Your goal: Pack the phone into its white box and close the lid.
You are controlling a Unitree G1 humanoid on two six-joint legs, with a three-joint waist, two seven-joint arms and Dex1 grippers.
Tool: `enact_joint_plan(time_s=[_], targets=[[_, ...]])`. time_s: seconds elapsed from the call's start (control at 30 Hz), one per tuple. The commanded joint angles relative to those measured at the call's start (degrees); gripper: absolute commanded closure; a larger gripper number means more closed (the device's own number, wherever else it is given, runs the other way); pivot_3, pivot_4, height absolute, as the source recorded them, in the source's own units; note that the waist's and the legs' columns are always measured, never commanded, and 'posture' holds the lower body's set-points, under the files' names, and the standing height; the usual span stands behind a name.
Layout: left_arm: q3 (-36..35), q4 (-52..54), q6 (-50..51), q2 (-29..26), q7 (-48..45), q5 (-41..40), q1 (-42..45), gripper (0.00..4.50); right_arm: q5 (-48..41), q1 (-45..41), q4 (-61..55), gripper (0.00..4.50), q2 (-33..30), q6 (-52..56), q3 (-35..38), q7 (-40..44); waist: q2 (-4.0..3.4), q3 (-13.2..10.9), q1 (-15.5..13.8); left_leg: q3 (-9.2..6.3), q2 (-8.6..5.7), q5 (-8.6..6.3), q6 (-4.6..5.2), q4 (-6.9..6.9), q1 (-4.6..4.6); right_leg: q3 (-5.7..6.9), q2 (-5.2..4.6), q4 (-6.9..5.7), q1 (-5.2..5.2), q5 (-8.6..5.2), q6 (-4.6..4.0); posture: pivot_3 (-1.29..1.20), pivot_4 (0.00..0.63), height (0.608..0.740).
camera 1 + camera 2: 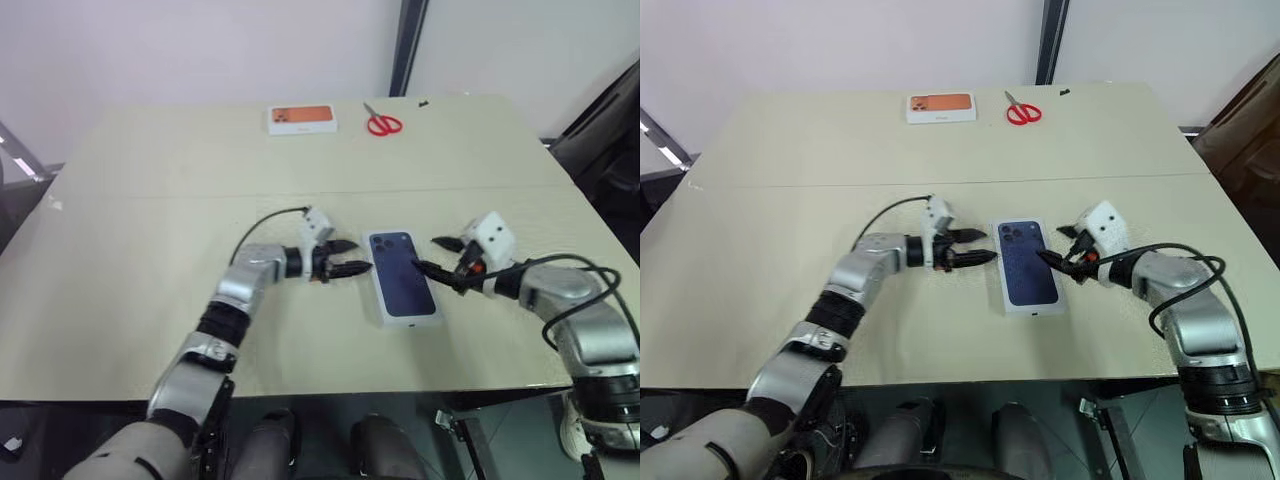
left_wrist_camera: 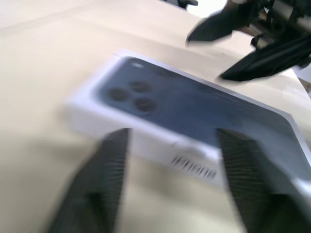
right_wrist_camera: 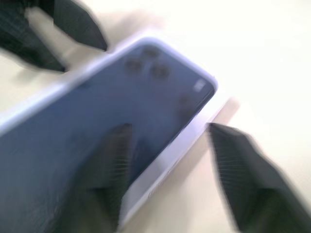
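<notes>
The lid (image 1: 403, 277), its outer face printed with a dark blue phone, lies flat near the middle of the beige desk (image 1: 140, 270), set on the white box, whose thin white wall (image 2: 146, 141) shows beneath the lid's edge in the left wrist view. A barcode label sits on that wall. The printed camera cluster is at the end of the lid farther from the robot.

The left pincer (image 1: 345, 257) hovers just beside the lid's left long edge, pointing right toward it. Its two black fingers (image 2: 104, 179) stand spread apart and grasp nothing; a strip of bare desk separates their tips from the box.

The right pincer (image 1: 436, 254) comes in from the right side, pointing left. Its fingers are likewise spread and released. In the head views the lower fingertip reaches past the lid's right edge, over the printed face; whether it touches the lid cannot be told. In the right wrist view one finger (image 3: 109, 165) sits over the printed face and the other (image 3: 243, 170) over the desk beyond the box's edge.

At the far edge of the desk, well apart from the arms, lie a white box with an orange picture (image 1: 302, 118) and, just to its right, red-handled scissors (image 1: 382, 122).
</notes>
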State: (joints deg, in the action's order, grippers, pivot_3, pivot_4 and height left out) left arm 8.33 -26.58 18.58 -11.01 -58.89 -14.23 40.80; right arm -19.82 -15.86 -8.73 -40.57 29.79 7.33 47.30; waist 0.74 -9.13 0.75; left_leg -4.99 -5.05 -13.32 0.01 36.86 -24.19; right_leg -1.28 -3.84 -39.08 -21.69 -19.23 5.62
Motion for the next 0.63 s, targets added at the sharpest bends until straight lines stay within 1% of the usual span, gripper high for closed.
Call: enact_joint_plan(time_s=[0.03,0.1,0.23,0.4,0.5,0.63], targets=[[-2.8,7.9,-0.4,-4.3,-2.2,-2.4,-1.9,0.02,-2.4,1.3,-3.4,0.00,-0.7,-2.3,1.3,2.9,-0.01,0.0,-0.2,0.00,0.00,0.00,0.00,0.02,-0.06,0.00,0.00,0.00,-0.04,0.00,0.00,0.00,0.150,0.734],[-3.7,11.1,0.1,-7.3,-2.7,-3.0,-4.8,0.02,-2.3,3.5,-4.2,0.00,-1.6,-4.5,1.7,4.7,-0.02,0.0,-0.4,-0.01,-0.03,0.00,0.00,0.05,-0.08,0.01,-0.04,0.01,-0.03,0.00,0.00,0.00,0.150,0.734],[-6.8,16.9,0.0,-12.4,-2.0,-4.2,-11.2,0.02,-1.8,9.2,-3.8,0.00,-4.1,-10.4,5.3,7.5,-0.03,0.0,-0.5,0.00,-0.05,-0.01,0.01,0.11,-0.09,0.00,-0.08,0.05,0.01,0.00,0.00,0.00,0.150,0.734],[-11.1,24.8,1.7,-18.6,-1.5,-6.4,-20.0,0.02,-6.2,14.2,-6.4,0.00,-4.7,-10.5,10.3,9.6,-0.05,0.0,-0.3,-0.01,-0.02,-0.01,0.01,0.07,-0.09,0.01,-0.08,0.02,-0.01,0.00,-0.01,0.00,0.150,0.734],[-13.4,26.0,1.8,-22.1,-2.0,-7.3,-24.4,0.02,-5.1,17.5,-6.9,0.00,-5.4,-13.4,11.5,11.2,-0.06,0.0,-0.3,0.00,-0.02,-0.02,0.02,0.03,-0.07,-0.01,-0.09,0.04,0.00,0.00,-0.01,0.00,0.150,0.734],[-16.1,23.3,0.2,-25.5,-2.0,-7.3,-26.4,0.02,-4.4,19.9,-3.8,0.00,-6.8,-16.0,13.3,12.7,-0.08,0.0,-0.4,0.01,-0.03,-0.04,0.05,0.02,-0.07,0.01,-0.13,0.04,0.01,0.00,-0.01,0.00,0.150,0.734]])
